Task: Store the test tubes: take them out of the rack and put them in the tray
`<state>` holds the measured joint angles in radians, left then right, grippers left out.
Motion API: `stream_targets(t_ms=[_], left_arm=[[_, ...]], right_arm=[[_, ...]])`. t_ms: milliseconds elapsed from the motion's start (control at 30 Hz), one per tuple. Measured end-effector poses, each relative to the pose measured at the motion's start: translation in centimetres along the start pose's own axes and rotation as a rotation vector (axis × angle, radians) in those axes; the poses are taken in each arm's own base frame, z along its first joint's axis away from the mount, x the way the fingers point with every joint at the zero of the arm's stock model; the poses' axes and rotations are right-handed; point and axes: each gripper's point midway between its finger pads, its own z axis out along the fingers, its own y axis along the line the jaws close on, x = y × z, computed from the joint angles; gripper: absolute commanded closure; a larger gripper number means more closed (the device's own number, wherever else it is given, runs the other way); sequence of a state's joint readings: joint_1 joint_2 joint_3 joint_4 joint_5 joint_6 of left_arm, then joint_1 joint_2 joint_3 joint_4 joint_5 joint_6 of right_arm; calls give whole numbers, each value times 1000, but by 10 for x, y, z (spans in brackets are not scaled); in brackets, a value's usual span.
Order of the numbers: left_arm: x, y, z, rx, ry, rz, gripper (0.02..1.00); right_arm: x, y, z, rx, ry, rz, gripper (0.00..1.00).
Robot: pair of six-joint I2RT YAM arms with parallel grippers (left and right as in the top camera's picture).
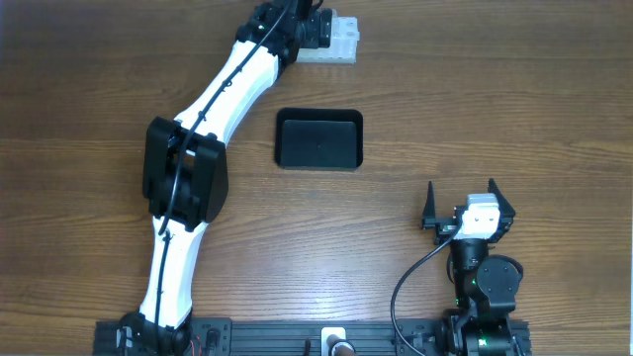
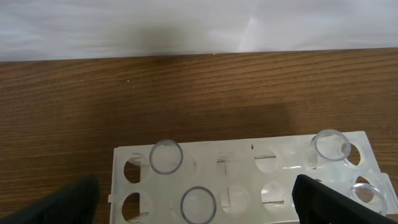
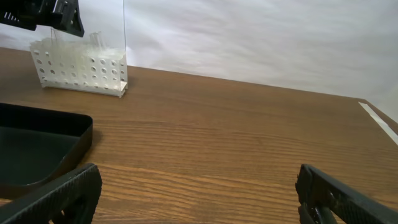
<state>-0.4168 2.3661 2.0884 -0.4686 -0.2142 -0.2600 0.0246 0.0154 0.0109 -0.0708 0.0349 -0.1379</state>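
table (image 1: 514,119): wood top, carrying everything
left arm (image 1: 232,84): standing at 7 o'clock of the top view, stretching toward 12 o'clock, ending above the rack
right arm (image 1: 480,277): sitting folded at 5 o'clock, well apart from the tray and rack
tray (image 1: 281,138): black, lying near table centre with no tubes in it, at 6 o'clock of the rack
rack (image 1: 344,44): white, sitting at 12 o'clock of the tray, near it but not touching; holes showing from above in the left wrist view (image 2: 236,180)
left gripper (image 2: 196,186): hanging over the rack, fingers spread wide, gripping nothing
right gripper (image 1: 465,193): at 4 o'clock of the tray, fingers spread wide, gripping nothing, just above bare wood
tubes: four clear ones standing upright in rack holes (image 2: 166,156) (image 2: 198,203) (image 2: 330,145) (image 2: 364,190)
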Motion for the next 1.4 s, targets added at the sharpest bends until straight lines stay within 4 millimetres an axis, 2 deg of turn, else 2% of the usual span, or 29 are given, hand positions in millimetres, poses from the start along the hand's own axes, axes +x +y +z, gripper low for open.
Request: stream_targets(t_ms=[500,667,1000,1167,1400], left_arm=[[5,-1,5,5,13,-23,42],[10,-2,8,7,22,-31,191],[10,-2,8,10,23,-39,641],[10,-2,8,12,24,-37,779],[10,-2,8,12,24,-38,884]], right_arm=[[0,0,0,0,0,0,7],[0,0,0,0,0,0,9],[0,0,0,0,0,0,7],[0,0,0,0,0,0,9],[0,0,0,0,0,0,9]])
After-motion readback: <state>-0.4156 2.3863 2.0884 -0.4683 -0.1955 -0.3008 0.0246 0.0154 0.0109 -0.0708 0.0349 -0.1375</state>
